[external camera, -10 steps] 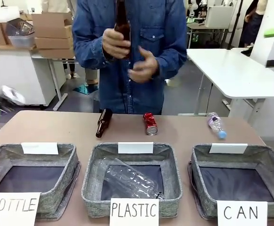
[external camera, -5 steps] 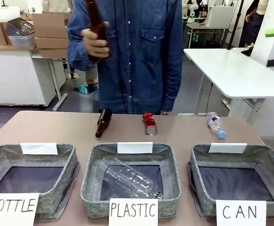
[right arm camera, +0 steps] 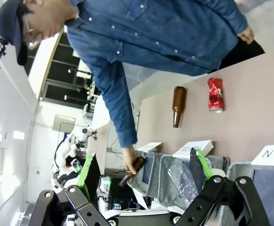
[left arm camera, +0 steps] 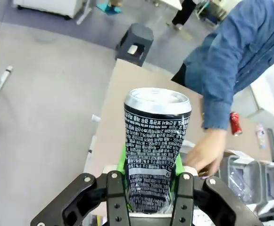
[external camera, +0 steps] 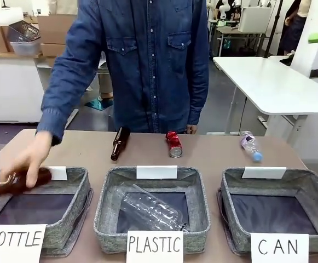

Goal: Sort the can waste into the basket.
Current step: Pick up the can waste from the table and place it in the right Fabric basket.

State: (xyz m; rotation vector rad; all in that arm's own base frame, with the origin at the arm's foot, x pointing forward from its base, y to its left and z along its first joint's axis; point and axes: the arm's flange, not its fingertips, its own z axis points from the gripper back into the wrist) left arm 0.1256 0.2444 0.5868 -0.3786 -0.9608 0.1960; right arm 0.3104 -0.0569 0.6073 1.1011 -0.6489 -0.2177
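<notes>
While the person's hand [external camera: 32, 160] lowers a brown bottle [external camera: 17, 183] over the bin signed "BOTTLE" [external camera: 65, 219] at the worktop's [external camera: 82, 148] 8 o'clock corner, the left claw [left arm camera: 151, 162] is clamped on the silver-and-black can [left arm camera: 156, 127]. In the left wrist view this can stands upright between the green pads [left arm camera: 121, 162], its silver top toward 12 o'clock, with the jaws pressed against both sides of its lower body and the worktop behind it. The right claw [right arm camera: 144, 162] stands wide apart with nothing between its fingers.

From the front view, the red can [external camera: 174, 144] lies on its side on the bare worktop near the far edge, at 12 o'clock from the "PLASTIC" bin [external camera: 107, 219], which holds a clear plastic bottle [external camera: 148, 208]. A second brown bottle [external camera: 120, 142] lies at 9 o'clock from the red can, apart from it, and a small clear bottle [external camera: 250, 146] with a blue cap lies at its 3 o'clock. The basket signed "CAN" [external camera: 306, 178] sits at 4 o'clock from the red can, well apart, its dark lining bare.
</notes>
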